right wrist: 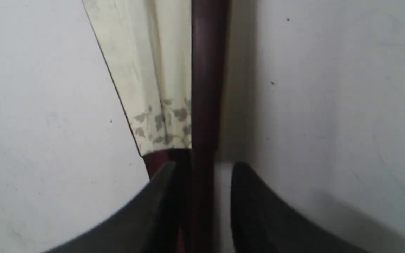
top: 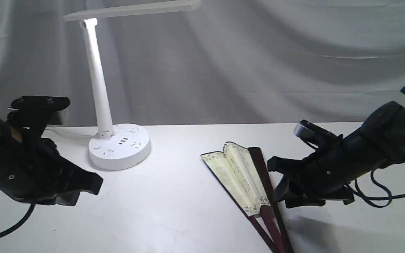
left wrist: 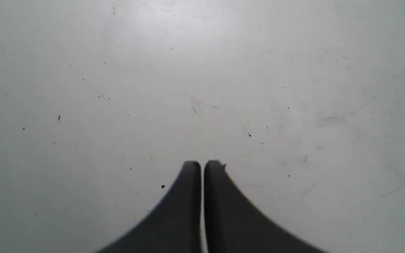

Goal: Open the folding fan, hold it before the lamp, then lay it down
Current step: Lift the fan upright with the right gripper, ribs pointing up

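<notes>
Well, the right gripper (right wrist: 204, 167) is down at the table (top: 174, 211) with its jaws partly open, one on each side of the dark maroon outer rib (right wrist: 206, 70) of the folding fan (top: 239, 175). One finger sits close against the rib side, while a strip of white table shows between the rib and the other finger, so to my eye it straddles the rib rather than clamps it. The cream leaf (right wrist: 153, 70) with its leafy border begins just beyond the fingertips, on the side away from that gap. The fan lies flat on the table, right of the middle, only a few pleats spread. Its long axis runs from the rib ends at the near edge back towards the curtain, and the gripper comes at it from the right, across that line. The lamp (top: 100, 88) stands well apart, at the back left. The left gripper (left wrist: 202, 165) hangs shut and empty over bare table near the lamp's base, so the right arm is far the nearer to the fan.
</notes>
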Robot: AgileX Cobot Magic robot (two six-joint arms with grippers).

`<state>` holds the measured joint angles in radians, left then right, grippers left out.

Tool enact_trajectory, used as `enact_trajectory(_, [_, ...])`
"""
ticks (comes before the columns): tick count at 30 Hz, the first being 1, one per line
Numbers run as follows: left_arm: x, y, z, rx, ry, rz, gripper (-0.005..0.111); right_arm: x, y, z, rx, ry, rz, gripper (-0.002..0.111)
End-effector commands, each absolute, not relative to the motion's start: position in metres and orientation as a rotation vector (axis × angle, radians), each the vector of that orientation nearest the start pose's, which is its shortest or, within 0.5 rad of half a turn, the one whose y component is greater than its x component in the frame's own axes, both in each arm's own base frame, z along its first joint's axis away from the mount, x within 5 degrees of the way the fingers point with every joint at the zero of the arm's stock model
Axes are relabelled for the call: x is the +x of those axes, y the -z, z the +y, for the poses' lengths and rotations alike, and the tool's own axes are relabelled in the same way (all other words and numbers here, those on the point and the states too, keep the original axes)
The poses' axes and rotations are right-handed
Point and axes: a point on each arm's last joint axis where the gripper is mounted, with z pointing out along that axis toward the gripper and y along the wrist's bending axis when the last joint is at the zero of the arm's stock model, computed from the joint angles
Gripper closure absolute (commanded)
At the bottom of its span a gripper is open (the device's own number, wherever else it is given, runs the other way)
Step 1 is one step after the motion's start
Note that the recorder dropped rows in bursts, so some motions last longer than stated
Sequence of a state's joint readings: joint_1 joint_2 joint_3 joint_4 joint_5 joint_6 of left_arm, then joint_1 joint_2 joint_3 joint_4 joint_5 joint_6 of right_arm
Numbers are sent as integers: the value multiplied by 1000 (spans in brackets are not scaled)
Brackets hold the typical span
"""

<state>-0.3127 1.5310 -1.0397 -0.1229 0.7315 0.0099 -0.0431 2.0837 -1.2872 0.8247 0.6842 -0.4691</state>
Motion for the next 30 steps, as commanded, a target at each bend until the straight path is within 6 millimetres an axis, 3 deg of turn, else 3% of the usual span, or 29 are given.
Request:
enact_trajectory(1, [288,-249,-103,332,235,2689,107,420,-122,24,253,-758,2724,71])
enact_trajectory(6, [288,-249,-103,332,235,2689,107,435,-113,22,208,-752,2712,57])
enact_trajectory(16, [288,-249,-103,332,235,2689,107,441,-96,23,178,-825,2718,60])
enact_trajectory(22, [288,-249,-103,331,235,2686,107,442,-100,30,173,-951,2659,65])
enact_trajectory(30, [288,-249,-103,331,235,2686,107,442,-101,30,180,-960,2655,66])
